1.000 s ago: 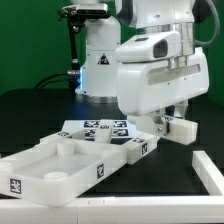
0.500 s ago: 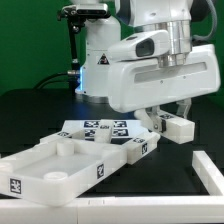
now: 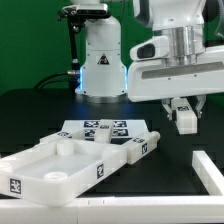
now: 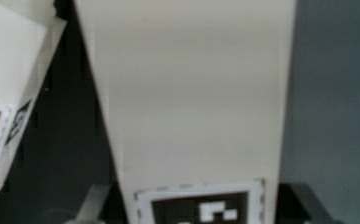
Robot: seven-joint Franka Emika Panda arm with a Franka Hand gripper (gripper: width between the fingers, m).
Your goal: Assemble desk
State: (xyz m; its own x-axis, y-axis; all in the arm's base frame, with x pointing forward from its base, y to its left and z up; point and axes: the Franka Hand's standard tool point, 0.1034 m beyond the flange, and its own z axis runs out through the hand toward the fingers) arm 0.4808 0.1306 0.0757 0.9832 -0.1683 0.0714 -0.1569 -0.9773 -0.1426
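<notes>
My gripper (image 3: 185,107) is shut on a blocky white leg (image 3: 186,120) and holds it level in the air at the exterior view's right, well above the black table. In the wrist view the leg (image 4: 186,100) fills the middle, with its square tag between the dark fingers (image 4: 99,200). The rimmed white tabletop panel (image 3: 45,165) with round sockets lies at the lower left. A second white leg (image 3: 138,148) with a tag lies against the panel's far right end.
The marker board (image 3: 98,128) lies flat behind the panel. A white raised block (image 3: 210,170) stands at the right and a white bar (image 3: 110,212) runs along the front. The robot base (image 3: 100,60) stands at the back.
The wrist has turned and moved sideways. The held leg has gone from lying sideways to pointing towards the exterior camera, a little further right.
</notes>
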